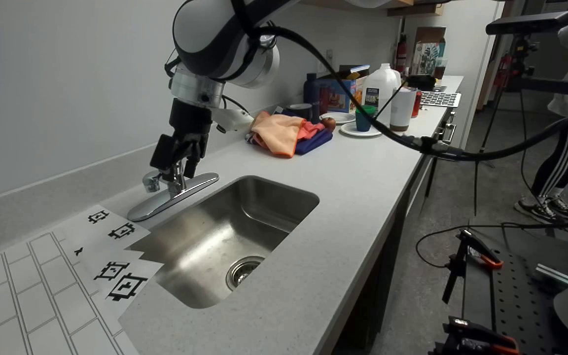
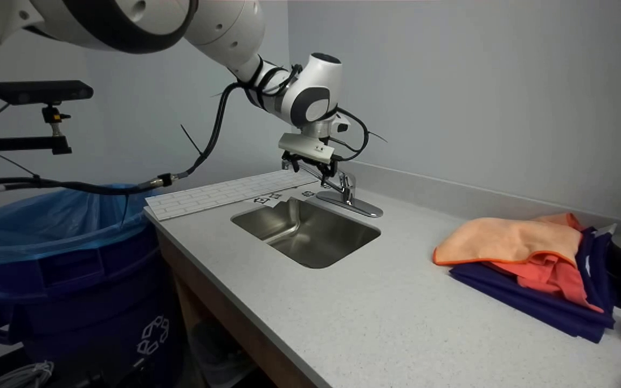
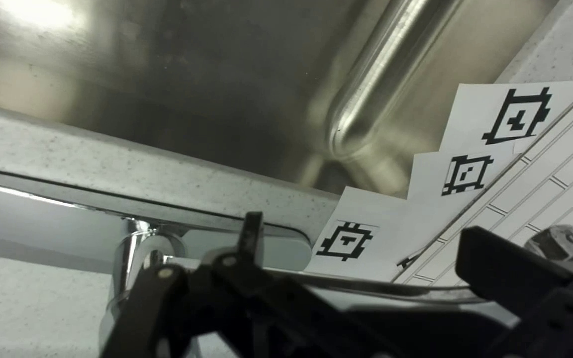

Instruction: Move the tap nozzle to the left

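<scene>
The tap nozzle, a slim chrome spout, points along the wall over the counter beside the sink; its tip shows in both exterior views (image 1: 151, 182) (image 2: 285, 165). In the wrist view the spout (image 3: 366, 284) runs across the bottom, partly hidden by the fingers. The faucet base plate (image 1: 153, 204) stands behind the sink. My gripper (image 1: 175, 170) (image 2: 310, 175) (image 3: 361, 238) is open, right at the spout. One finger is near the faucet body, the other near the spout's tip. I cannot tell whether either finger touches the metal.
The steel sink (image 1: 205, 231) lies in front of the faucet. Marker sheets (image 3: 381, 223) and a brick-pattern board (image 2: 224, 191) lie beside it. The wall and backsplash (image 2: 423, 188) are close behind. Folded cloths (image 2: 510, 242) and several kitchen items, including a white jug (image 1: 380, 93), stand farther along the counter.
</scene>
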Robot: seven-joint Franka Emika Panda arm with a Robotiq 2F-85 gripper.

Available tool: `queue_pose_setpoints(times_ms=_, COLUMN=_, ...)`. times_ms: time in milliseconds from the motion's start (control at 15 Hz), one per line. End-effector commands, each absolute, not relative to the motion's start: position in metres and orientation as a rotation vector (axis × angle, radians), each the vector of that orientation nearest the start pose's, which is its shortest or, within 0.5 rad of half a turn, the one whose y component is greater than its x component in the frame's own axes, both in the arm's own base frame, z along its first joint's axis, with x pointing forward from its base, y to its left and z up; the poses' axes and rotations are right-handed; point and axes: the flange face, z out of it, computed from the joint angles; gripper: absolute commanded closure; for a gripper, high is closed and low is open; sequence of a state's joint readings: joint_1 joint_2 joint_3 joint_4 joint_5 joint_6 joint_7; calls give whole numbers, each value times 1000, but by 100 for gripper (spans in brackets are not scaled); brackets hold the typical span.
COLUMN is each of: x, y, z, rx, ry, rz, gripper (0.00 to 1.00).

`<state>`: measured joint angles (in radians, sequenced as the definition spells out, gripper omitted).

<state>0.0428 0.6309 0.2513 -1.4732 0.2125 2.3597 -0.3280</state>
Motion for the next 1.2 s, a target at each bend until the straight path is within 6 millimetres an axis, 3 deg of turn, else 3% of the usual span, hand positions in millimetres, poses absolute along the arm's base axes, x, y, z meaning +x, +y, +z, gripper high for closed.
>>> queue_pose_setpoints(times_ms=0, x=735, y=205, z=353, rx=-2667, ry=-543, rz=-474, gripper=0)
queue_pose_setpoints(times_ms=533, x=751, y=225, z=358, rx=-2607, ry=-531, rz=-572, gripper=0)
queue_pose_setpoints(times_ms=1133, x=754, y=231, z=372, rx=-2581, ry=-530, rz=-610, gripper=0)
